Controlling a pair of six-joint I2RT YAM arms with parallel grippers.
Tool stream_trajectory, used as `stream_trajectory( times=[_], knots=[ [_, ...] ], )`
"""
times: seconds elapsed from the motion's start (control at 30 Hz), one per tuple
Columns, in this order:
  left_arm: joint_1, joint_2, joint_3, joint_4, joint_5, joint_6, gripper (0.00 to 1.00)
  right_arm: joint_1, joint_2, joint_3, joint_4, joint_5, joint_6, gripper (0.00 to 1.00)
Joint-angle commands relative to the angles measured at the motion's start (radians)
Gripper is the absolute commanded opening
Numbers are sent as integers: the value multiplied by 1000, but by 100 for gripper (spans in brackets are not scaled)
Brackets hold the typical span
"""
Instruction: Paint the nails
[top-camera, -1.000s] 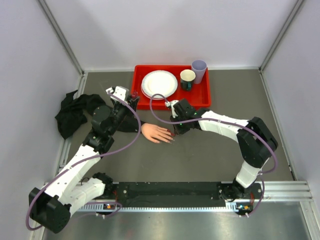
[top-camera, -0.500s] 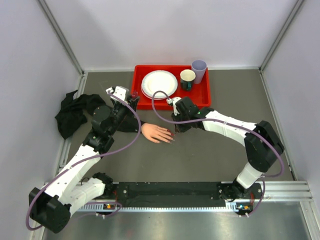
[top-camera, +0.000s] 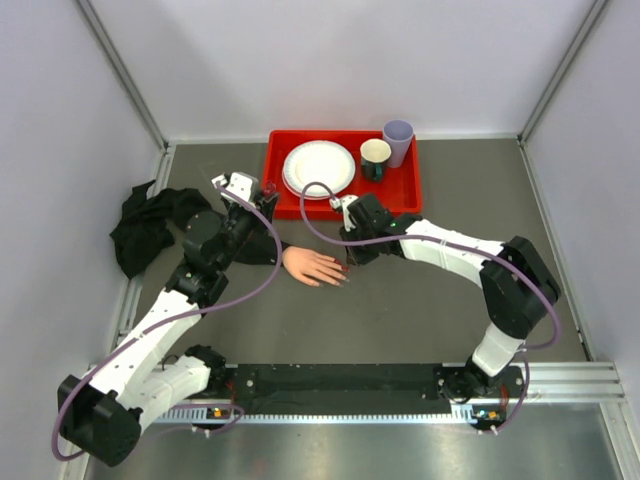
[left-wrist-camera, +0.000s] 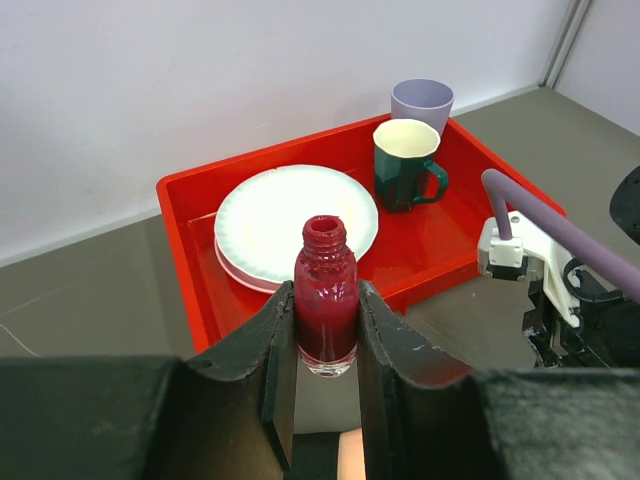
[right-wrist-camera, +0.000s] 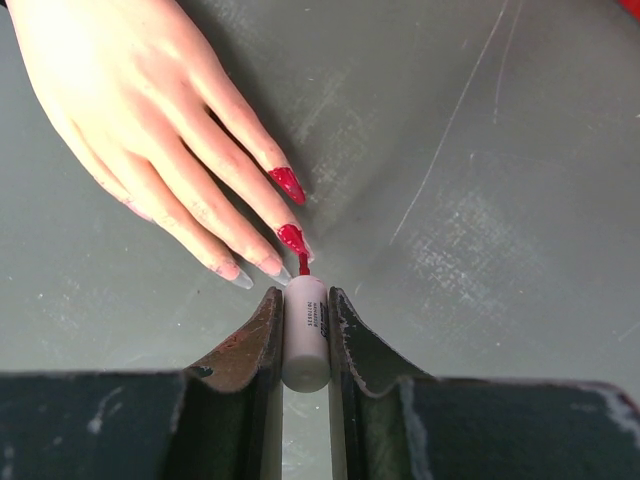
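Two nails (right-wrist-camera: 287, 184) on the pale skin-coloured mannequin hand (right-wrist-camera: 130, 130) read glossy dark red from the right wrist cam. The other fingertips I can see look bare and pale. That hand lies palm down on the grey table (top-camera: 420, 300), about mid-table between the two arms, just in front of the red plastic tray (top-camera: 400, 195). Its fingers point toward the right arm and its black sleeve (top-camera: 262, 252) runs off under the left arm.

Right gripper (right-wrist-camera: 303, 300) is low over the table at the fingertips. Jaws are pinching a small white cylindrical brush cap (right-wrist-camera: 305, 330) lengthwise. The short red brush (right-wrist-camera: 303, 265) sticks out ahead and sits right at the end of the nearer red nail. I can't tell if the bristles actually touch it.

Left gripper (left-wrist-camera: 325, 310) is up by the tray's near left corner. Jaws are clamped on a small glass bottle (left-wrist-camera: 325, 290) of dark red polish, held upright with the neck uncapped.

Tray holds a white round plate (top-camera: 319, 168), a dark green mug (top-camera: 375, 158) with a pale inside, and a lavender plastic cup (top-camera: 398, 140) behind the mug. Crumpled black cloth (top-camera: 145, 225) sits at the table's left edge, well apart from the hand.
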Motion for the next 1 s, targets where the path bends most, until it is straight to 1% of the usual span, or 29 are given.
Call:
stream_trajectory(
  times=[0.0, 0.47, 0.97],
  knots=[
    [5, -1, 12, 57, 12, -5, 0, -4, 13, 47, 45, -31, 3, 0],
    [6, 0, 12, 60, 15, -5, 0, -14, 32, 66, 64, -69, 12, 0],
    [5, -3, 10, 60, 13, -5, 0, -20, 56, 67, 54, -68, 12, 0]
  ],
)
